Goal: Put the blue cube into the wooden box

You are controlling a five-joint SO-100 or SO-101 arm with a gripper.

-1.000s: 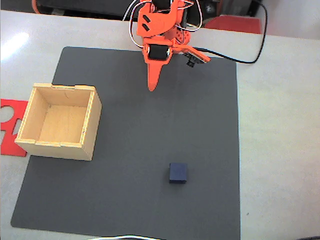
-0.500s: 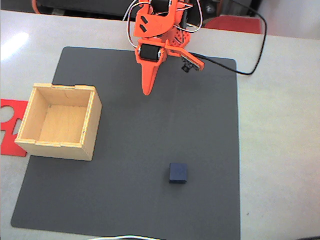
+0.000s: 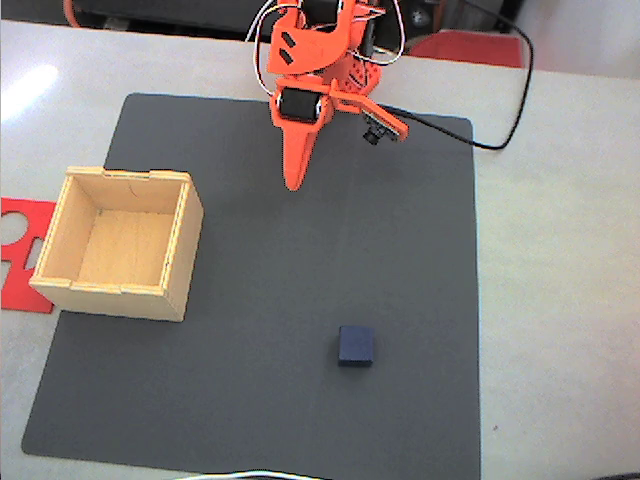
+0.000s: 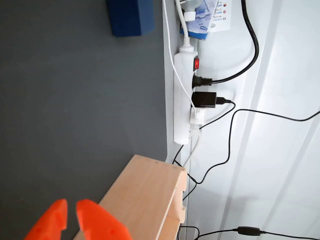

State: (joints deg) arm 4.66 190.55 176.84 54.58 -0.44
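In the fixed view the small navy blue cube (image 3: 356, 345) lies on the dark mat, right of centre and toward the front. The pale wooden box (image 3: 118, 242) stands open-topped at the mat's left edge, with nothing visible inside. My orange gripper (image 3: 293, 182) hangs at the back of the mat, far from both, tilted well forward with its jaws together and nothing held. In the wrist view the gripper (image 4: 71, 218) shows at the bottom left, its tips almost touching. There the wooden box (image 4: 145, 197) is beside them and the blue cube (image 4: 131, 17) sits at the top edge.
The dark grey mat (image 3: 400, 250) covers most of the white table. A flat red cut-out sheet (image 3: 18, 245) lies left of the box. A black cable (image 3: 505, 110) loops at the back right. A white power strip (image 4: 184, 95) with plugs and cables lies past the mat's edge.
Between one second and half a second ago the gripper swung slightly left at the back of the mat. Since then nothing has moved. Cube and box stayed put.
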